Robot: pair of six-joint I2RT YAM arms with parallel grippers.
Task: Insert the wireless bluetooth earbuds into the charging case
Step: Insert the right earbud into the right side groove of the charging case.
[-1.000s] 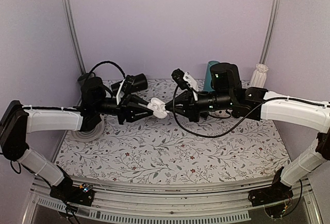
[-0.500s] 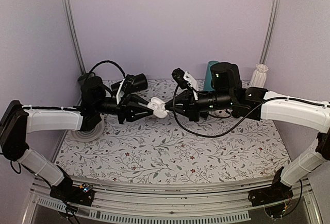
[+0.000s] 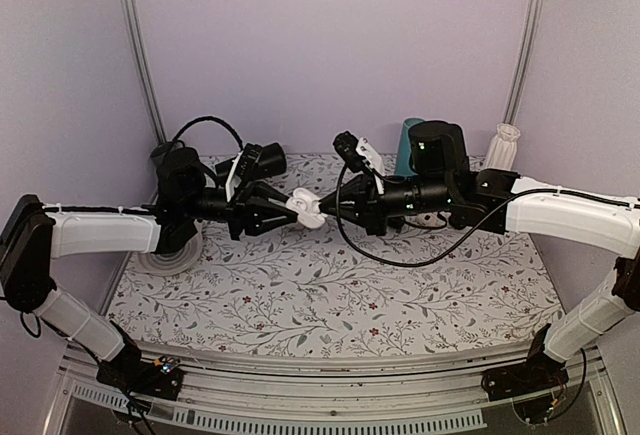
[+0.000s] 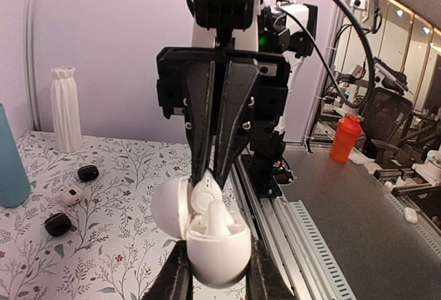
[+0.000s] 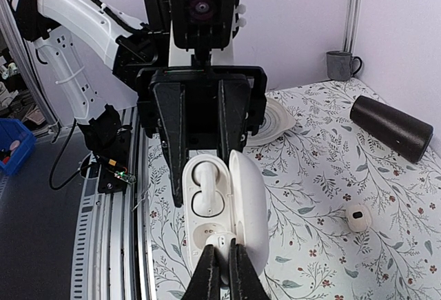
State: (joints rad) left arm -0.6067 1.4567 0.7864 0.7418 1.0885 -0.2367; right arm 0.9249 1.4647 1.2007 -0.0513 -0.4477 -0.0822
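Floral-print tablecloth (image 3: 330,295) lies below both my arms. My left gripper (image 3: 293,208) is clamped on the small glossy white pebble-shaped charging case (image 3: 308,208), held in the air with its lid open. My right gripper (image 5: 220,253) pinches a white earbud (image 4: 207,194) at the near socket. From above, the case lies at 9 o'clock of that gripper. In the right wrist view its long axis runs 12 to 6, so I judge the push goes toward 12.

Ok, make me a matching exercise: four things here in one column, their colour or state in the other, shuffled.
Things:
1. case
2. vase
3. mug
4. cylinder

Colour or state:
a. grey
b. black, lying on its side
c. lid open, held in the air
d. white, ribbed, upright

Pairs: 1-c, 2-d, 3-a, 4-b.
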